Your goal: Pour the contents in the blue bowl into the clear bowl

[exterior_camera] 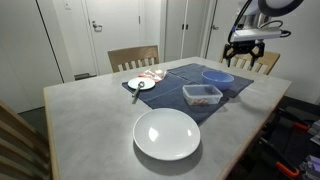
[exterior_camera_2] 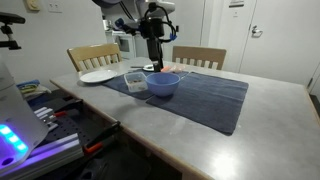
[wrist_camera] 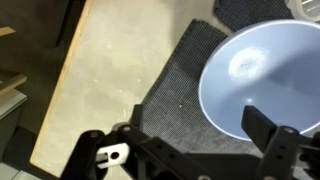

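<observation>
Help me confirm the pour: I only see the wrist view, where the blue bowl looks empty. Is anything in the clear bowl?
Observer: Yes. In an exterior view the clear bowl holds reddish bits.
Operator: Where does it sit relative to the blue bowl?
Observer: Right beside the blue bowl, both on the dark mat. I cannot tell whether they touch.
Operator: Is the gripper clear of the blue bowl?
Observer: In an exterior view the gripper hangs well higher than the blue bowl's rim, off to the side, and seems apart from it.
</observation>
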`<state>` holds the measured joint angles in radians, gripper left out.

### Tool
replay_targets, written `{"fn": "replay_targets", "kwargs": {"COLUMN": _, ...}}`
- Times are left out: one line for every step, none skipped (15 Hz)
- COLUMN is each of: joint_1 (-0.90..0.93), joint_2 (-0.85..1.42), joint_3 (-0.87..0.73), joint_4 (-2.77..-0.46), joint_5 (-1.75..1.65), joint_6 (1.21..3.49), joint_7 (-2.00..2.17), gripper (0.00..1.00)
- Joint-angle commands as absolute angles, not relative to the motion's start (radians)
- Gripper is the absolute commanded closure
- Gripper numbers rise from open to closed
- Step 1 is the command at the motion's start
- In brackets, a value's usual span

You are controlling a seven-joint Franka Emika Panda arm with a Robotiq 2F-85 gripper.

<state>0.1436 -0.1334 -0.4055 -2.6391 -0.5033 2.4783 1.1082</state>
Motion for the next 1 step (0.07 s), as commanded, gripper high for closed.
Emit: {"fn": "replay_targets", "kwargs": {"joint_1": 0.009, "joint_2": -0.263, "joint_3": -0.221, "joint_4": -2.633, "joint_5": -0.441, "joint_6": 2.313, "joint_7": 1.029, "gripper": 0.0}}
